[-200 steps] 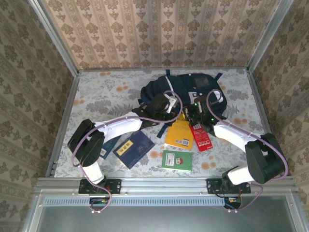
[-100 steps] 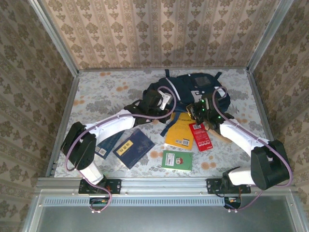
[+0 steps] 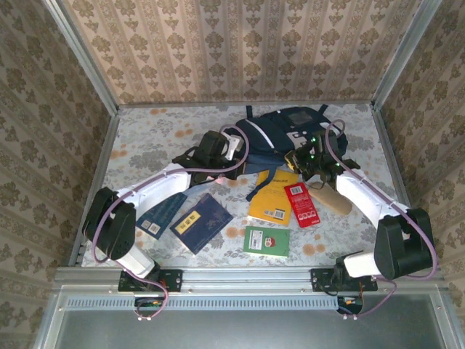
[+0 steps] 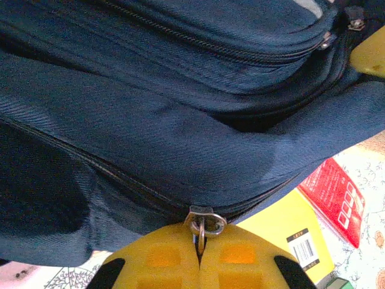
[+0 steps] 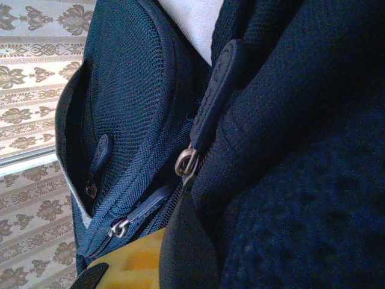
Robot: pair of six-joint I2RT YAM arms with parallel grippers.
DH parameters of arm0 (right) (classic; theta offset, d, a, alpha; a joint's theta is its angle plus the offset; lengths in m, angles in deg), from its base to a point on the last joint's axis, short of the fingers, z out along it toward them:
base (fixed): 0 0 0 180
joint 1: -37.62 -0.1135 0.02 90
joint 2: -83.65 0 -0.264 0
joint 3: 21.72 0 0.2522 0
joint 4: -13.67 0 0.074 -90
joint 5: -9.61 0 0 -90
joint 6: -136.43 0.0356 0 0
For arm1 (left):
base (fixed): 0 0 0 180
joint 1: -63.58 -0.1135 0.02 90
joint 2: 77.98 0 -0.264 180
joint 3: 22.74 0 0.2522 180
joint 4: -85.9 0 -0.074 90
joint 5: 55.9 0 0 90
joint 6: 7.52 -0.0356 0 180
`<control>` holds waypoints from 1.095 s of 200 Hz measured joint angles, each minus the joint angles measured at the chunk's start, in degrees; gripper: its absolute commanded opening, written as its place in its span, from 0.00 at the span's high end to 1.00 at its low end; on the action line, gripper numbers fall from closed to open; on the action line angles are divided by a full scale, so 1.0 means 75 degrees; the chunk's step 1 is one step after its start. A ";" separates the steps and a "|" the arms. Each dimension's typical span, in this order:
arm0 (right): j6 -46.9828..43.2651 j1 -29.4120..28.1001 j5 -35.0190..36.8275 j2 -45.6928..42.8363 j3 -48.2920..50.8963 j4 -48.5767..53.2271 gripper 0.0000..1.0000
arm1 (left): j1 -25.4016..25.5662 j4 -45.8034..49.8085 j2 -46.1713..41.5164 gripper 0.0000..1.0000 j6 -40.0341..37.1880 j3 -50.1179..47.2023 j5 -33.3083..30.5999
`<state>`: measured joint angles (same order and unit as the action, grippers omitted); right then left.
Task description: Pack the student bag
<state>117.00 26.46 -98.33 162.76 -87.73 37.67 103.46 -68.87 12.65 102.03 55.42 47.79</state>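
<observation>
The student bag [image 3: 285,129], dark navy with white patches, lies at the far middle of the table. My left gripper [image 3: 231,145] is at the bag's left end. In the left wrist view its yellow fingers [image 4: 162,259] are shut on a metal zipper pull [image 4: 204,221] of the bag [image 4: 180,126]. My right gripper [image 3: 310,158] is at the bag's right front side. In the right wrist view one yellow finger [image 5: 129,259] shows, and dark padded fabric of the bag [image 5: 283,180] is pinched between the jaws. Two more zipper pulls hang near it.
In front of the bag lie a yellow book [image 3: 270,200], a red packet [image 3: 301,205], a green book [image 3: 267,241], a navy book [image 3: 201,223] and a blue book [image 3: 161,216]. A tan roll [image 3: 330,196] lies under the right forearm. Metal rails edge the table.
Both grippers have risen a little. The left gripper has moved left with the zipper pull. The right gripper has gone back and right, and the bag has shifted with them.
</observation>
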 measured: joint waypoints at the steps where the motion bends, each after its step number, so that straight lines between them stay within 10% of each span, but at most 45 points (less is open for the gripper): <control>1: -0.0003 0.0009 -0.0012 0.0003 -0.0003 0.0009 1.00 | -0.0012 0.0003 0.0003 1.00 0.0009 -0.0003 0.0003; 49: -0.0554 0.0224 -0.0291 0.0321 -0.0373 0.0522 0.94 | -0.0245 0.0181 0.0000 1.00 0.0233 -0.0006 0.0009; 75: -0.0962 0.0242 -0.0146 0.0356 -0.0577 0.0901 0.57 | -0.0256 0.0195 0.0003 1.00 0.0309 -0.0006 0.0082; 101: -0.1306 0.0329 0.0391 0.0367 -0.0804 0.1588 0.42 | -0.0379 0.0277 0.0000 1.00 0.0425 -0.0023 0.0093; 157: -0.1612 -0.0192 0.1247 -0.0536 -0.0935 0.2664 0.40 | -0.0122 0.0487 0.0000 1.00 0.0493 -0.0015 0.0154; 219: -0.3625 -0.1003 0.0079 -0.1402 -0.0769 0.0906 0.48 | 0.0283 0.0877 -0.0067 1.00 0.0536 0.0420 0.0283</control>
<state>89.81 18.94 -97.73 152.25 -93.50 44.47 105.58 -62.30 12.15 106.05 58.57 49.91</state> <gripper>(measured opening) 0.533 0.044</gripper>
